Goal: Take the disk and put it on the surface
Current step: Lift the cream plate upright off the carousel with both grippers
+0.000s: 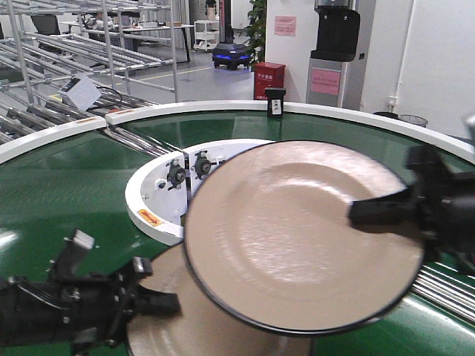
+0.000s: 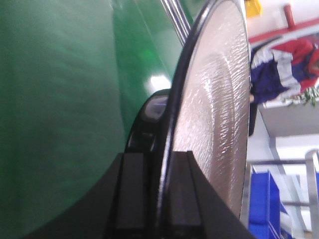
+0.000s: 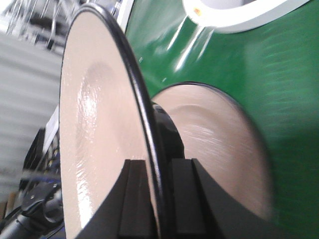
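Note:
Two beige disks with black rims show above the green conveyor belt point(image 1: 59, 185). The upper disk point(image 1: 297, 237) is large and tilted toward the camera; my right gripper point(image 1: 356, 215) is shut on its right rim. In the right wrist view that disk point(image 3: 94, 129) stands edge-on between the fingers of the right gripper point(image 3: 159, 199). The lower disk point(image 1: 171, 315) lies partly under the upper one, with my left gripper point(image 1: 167, 302) shut on its left rim. Seen from the left wrist, it point(image 2: 219, 109) is clamped edge-on by the left gripper point(image 2: 162, 199). The surface is in view.
A white half-ring hub point(image 1: 152, 200) with black knobs sits inside the belt. Metal rollers point(image 1: 445, 285) run at the right. A small black box point(image 1: 274, 101) stands on the belt's white outer rim. Behind are metal racks point(image 1: 89, 44) and a red cabinet point(image 1: 269, 78).

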You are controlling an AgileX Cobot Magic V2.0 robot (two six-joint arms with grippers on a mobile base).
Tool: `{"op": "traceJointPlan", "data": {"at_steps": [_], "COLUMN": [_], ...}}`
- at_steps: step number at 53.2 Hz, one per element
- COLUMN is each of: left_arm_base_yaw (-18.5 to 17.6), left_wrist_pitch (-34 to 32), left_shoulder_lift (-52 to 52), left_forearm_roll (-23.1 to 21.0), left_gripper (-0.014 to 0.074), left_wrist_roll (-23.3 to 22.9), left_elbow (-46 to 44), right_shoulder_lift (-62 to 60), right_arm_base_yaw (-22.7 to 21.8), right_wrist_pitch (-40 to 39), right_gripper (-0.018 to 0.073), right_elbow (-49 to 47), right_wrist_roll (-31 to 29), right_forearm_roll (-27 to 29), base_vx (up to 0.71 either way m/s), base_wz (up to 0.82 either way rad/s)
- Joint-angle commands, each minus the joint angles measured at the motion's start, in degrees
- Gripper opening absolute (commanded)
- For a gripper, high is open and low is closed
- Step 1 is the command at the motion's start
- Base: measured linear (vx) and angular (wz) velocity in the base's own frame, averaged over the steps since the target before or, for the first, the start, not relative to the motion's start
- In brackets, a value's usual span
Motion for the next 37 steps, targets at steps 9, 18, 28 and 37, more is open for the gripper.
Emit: {"op": "traceJointPlan", "data": {"at_steps": [9,18,28,37], "left_arm_base_yaw": [-4.4,-4.4,-4.4,-4.4], "left_wrist_pitch": [-1.5,-2.7,-2.7,-2.7], "left_shoulder_lift": [-2.8,-2.7,-2.7,-2.7], "left_forearm_roll": [-6.0,-6.0,-6.0,-6.0], "left_gripper": [-0.0001,-0.0001,-0.0001,-0.0001], "left_wrist_roll": [-3.2,-3.1,-3.1,-3.1], "left_elbow": [-1.8,-1.8,-1.8,-1.8], "right_shoulder_lift": [4.4,4.6,4.6,4.6], "right_arm_base_yaw": [4.2,4.1,4.1,4.1], "right_wrist_pitch": [-4.5,-6.3,-6.3,-6.3], "right_gripper": [-0.0008,-0.0008,-0.0008,-0.0008], "right_elbow": [-6.4,-6.3,-6.3,-6.3], "right_wrist_roll": [0.7,0.7,0.7,0.7], "right_forearm_roll": [7.6,6.8,6.8,6.8], "base_vx": [0.0,0.0,0.0,0.0], "base_wz": [0.0,0.0,0.0,0.0]}}
